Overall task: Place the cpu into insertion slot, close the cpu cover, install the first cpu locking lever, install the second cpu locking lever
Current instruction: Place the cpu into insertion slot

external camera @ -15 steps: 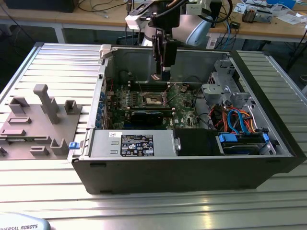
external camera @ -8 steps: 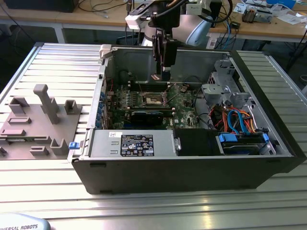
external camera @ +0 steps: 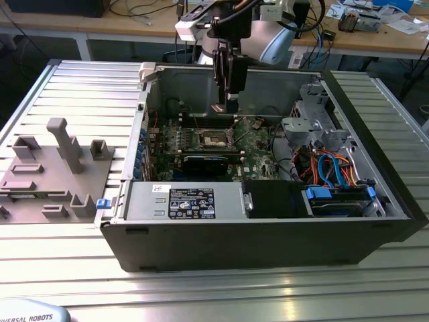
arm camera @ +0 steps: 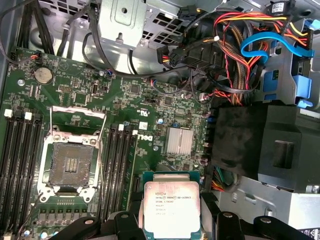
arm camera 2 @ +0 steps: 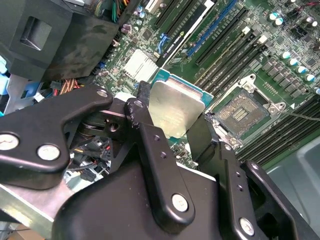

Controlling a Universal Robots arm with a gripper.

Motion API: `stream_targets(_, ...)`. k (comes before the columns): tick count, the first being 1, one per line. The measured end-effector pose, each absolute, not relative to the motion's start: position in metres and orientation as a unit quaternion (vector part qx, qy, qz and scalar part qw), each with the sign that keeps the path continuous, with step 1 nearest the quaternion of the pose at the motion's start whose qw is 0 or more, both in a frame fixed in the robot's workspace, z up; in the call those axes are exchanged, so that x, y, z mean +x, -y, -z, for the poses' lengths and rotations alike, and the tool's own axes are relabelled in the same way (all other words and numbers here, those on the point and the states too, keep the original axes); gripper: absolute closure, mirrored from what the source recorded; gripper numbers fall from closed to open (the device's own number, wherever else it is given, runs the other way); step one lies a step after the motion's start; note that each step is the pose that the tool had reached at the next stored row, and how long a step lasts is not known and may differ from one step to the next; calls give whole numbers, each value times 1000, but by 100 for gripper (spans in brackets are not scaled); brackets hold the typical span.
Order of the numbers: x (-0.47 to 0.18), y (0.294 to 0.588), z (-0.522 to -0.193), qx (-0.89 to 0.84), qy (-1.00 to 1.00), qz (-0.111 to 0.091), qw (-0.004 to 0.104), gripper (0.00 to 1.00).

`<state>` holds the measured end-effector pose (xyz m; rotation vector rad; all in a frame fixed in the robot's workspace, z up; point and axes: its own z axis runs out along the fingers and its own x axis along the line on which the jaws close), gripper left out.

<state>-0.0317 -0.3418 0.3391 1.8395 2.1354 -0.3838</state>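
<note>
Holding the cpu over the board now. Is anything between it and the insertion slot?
Nothing visible. The gripper holds the cpu above the board, off to one side of the insertion slot. The slot lies bare, with the cpu cover raised clear of it.

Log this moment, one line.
gripper: shut on cpu | cpu: above board, not seated | insertion slot: empty | cpu cover: open

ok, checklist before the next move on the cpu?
1. cpu clamped by the gripper: ok.
2. insertion slot empty: ok.
3. cpu cover swung up off the slot: ok.
4. cpu lined up over the slot: not ok, it is off to one side.
5. cpu seated in the slot: not ok, it is held above the green board.
</note>
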Motion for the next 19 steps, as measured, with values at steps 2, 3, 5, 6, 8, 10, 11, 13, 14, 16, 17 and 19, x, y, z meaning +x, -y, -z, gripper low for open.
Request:
stream_targets(2,-32,342,-339,639,-742,134,149,46)
stream_targets(3,-32,342,-339,639,-742,134,149,46)
stream_targets(5,-32,342,-339,639,-742,135,149,46)
stream_targets(6,-32,342,-339,639,-742,135,149,46)
stream_targets(8,-32,342,-339,639,-742,135,149,46)
stream_targets(10,-32,342,-339,639,-742,135,150,46)
stream_targets(11,-32,342,-339,639,-742,136,150,46)
stream_targets(13,-32,342,-339,639,-742,136,150,46)
stream_targets(14,-32,342,-339,639,-742,136,150,46)
stream_targets(16,-31,342,-339,639,-742,137,151,46)
stream_targets(17,-31,342,-339,639,-742,137,151,46)
stream_targets(19,-31,342,-339,639,-742,137,151,46)
